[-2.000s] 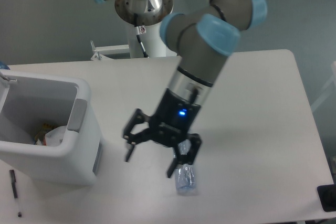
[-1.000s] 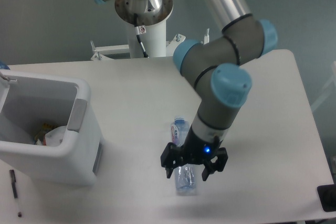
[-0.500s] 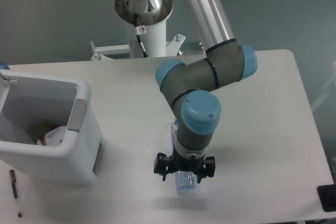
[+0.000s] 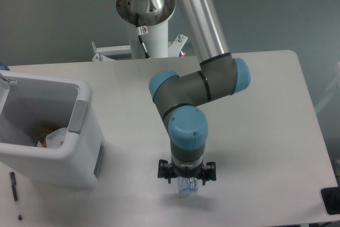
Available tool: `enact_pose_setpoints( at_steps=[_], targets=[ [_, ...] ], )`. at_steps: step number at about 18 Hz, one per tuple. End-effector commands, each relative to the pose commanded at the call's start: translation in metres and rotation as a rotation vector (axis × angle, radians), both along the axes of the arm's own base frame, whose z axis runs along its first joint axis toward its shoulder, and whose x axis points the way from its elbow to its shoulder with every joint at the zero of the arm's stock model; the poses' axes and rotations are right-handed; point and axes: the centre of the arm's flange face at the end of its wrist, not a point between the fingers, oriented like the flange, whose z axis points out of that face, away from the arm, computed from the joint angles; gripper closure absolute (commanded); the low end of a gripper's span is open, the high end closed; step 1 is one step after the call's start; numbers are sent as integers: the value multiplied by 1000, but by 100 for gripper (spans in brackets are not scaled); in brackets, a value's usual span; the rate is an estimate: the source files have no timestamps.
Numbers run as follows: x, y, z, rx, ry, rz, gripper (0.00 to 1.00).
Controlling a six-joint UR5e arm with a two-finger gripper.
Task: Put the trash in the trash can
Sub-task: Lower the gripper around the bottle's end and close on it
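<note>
Clear plastic bottle [image 4: 186,186] lies on table [image 4: 265,131], right under my gripper [image 4: 186,180]. I see gripper pointing straight down over bottle, fingers in view; spread, not pinching. White trash can [image 4: 48,131] well off to my right, paper scraps inside.

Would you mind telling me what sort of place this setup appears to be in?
Most likely a robotics lab or test cell rather than a home. An industrial arm on a pedestal base works over a plain white table, its gripper down over a plastic bottle, with a white bin beside it and bare grey flooring beyond.
</note>
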Motion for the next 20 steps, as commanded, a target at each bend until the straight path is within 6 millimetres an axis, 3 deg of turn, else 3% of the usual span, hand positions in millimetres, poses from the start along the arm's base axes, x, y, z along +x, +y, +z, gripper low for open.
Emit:
enact_pose_setpoints(
  at_steps=[13, 20],
  targets=[
    [-3, 10, -18, -23, 14, 33, 2],
    [2, 14, -27, -74, 59, 45, 30]
  ],
)
